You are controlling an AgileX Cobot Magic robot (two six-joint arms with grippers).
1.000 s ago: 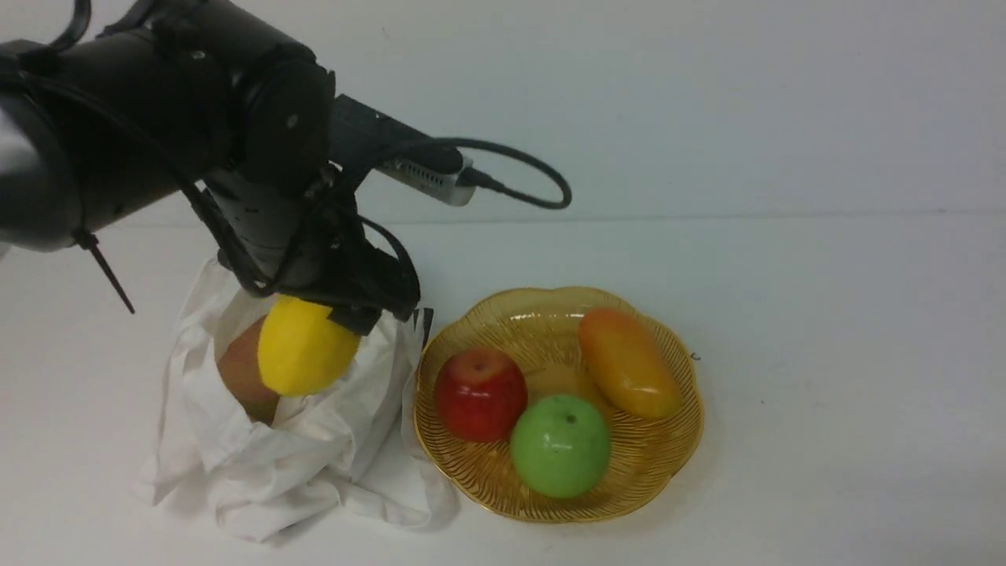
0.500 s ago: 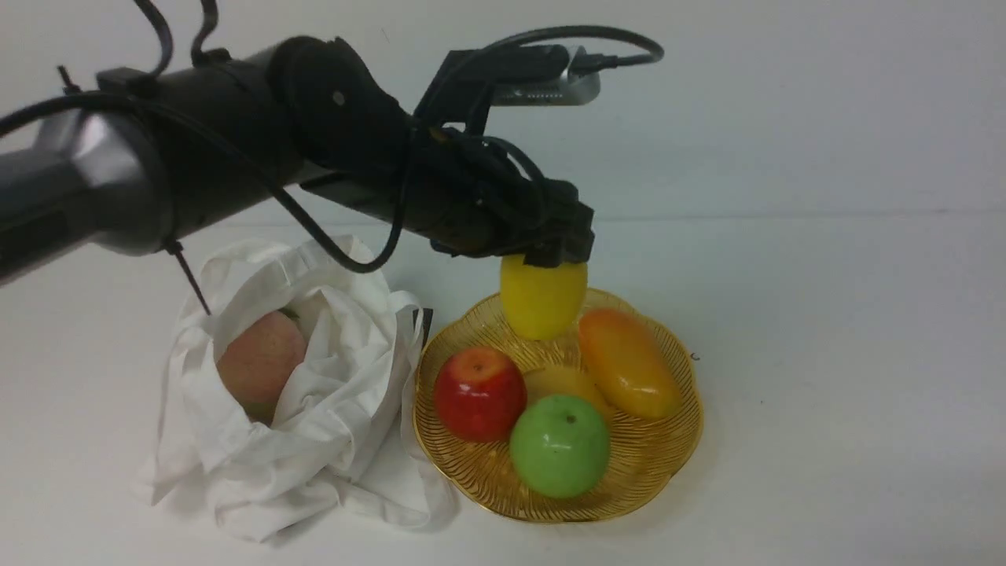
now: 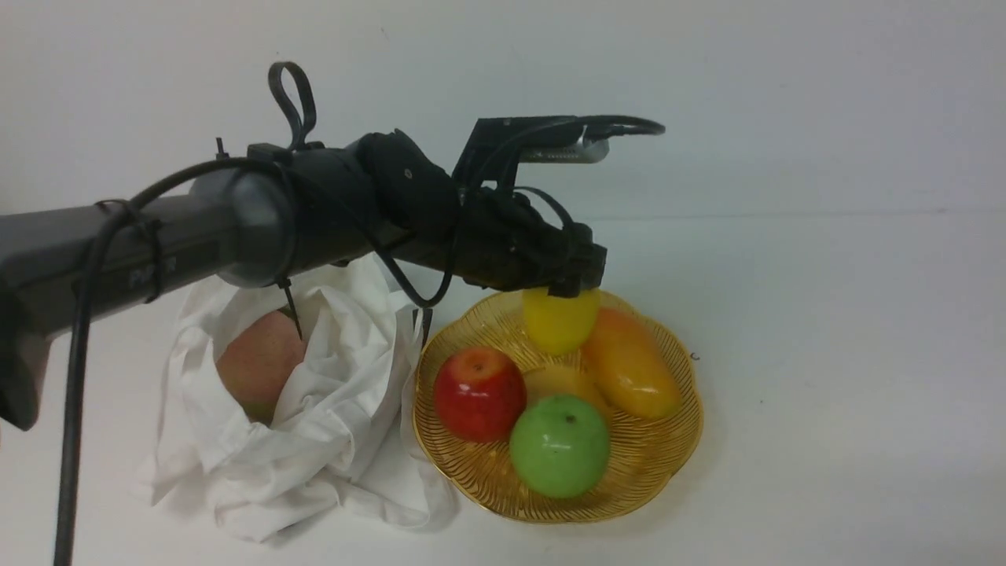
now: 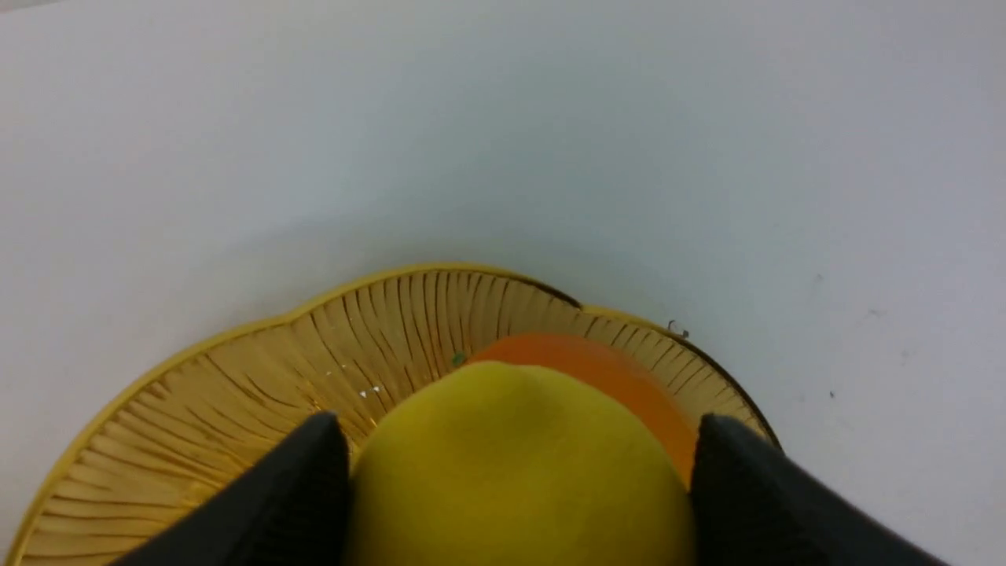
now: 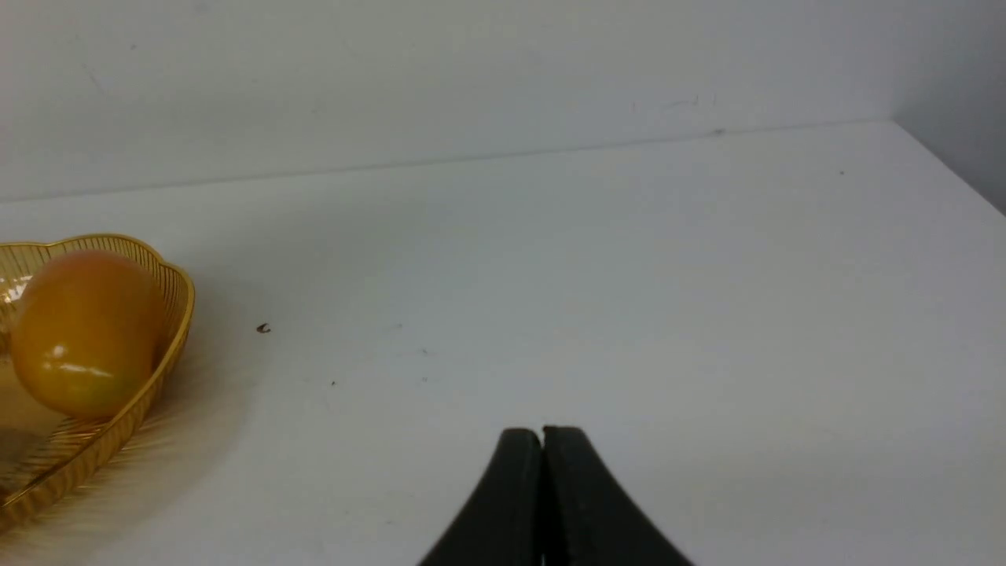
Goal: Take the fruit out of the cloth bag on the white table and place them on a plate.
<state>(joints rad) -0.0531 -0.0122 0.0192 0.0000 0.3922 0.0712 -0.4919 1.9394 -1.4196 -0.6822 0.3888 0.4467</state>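
Lemon [image 3: 559,321] over the plate [image 3: 440,472], my left gripper [image 4: 519,472] gripping it!
Right gripper [image 5: 542,495] closed; next, I'd settle it and release gently.

On the table [image 3: 833,377], you have the bag [image 3: 354,424] to the left of the plate [image 3: 550,515]. The peach [image 3: 263,362] is in the bag. On the plate, you have the mango [image 3: 629,365] positioned right of and behind two apples [image 3: 481,393]. The lemon [image 3: 559,318] is located behind both apples.
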